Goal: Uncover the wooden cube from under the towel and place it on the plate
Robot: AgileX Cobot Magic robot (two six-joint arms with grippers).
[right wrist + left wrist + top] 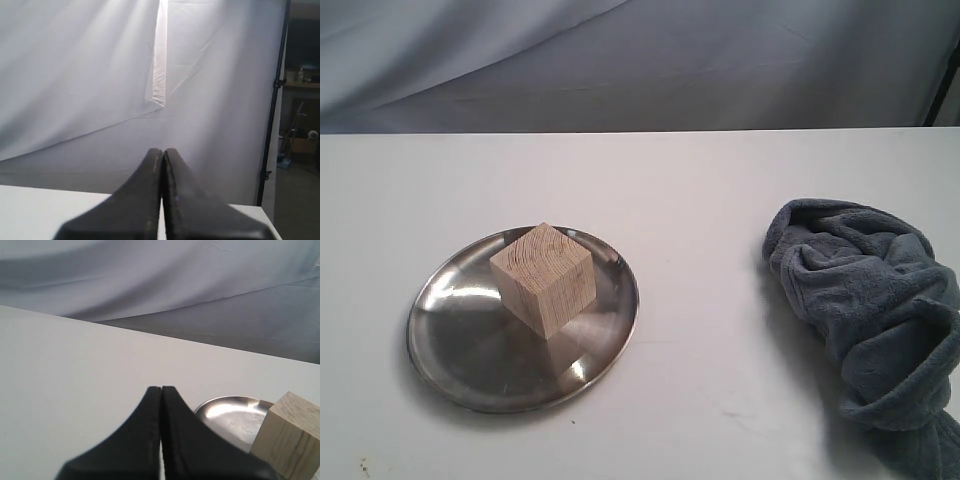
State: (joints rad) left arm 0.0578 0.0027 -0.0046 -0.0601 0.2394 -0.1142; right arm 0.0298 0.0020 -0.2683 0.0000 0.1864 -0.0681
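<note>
Since the cube (543, 280) sits on the plate (460, 340), left gripper (161, 390) and right gripper (163, 151) closed empty, we judge no move remains.

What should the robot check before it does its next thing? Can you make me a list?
1. The wooden cube is uncovered: ok, nothing lies on it.
2. It sits on the plate: ok, inside the rim.
3. The towel is off the plate: ok, bunched up apart, not touching.
4. The left claw is empty: ok, shut on nothing.
5. The right claw is empty: ok, shut on nothing.
</note>
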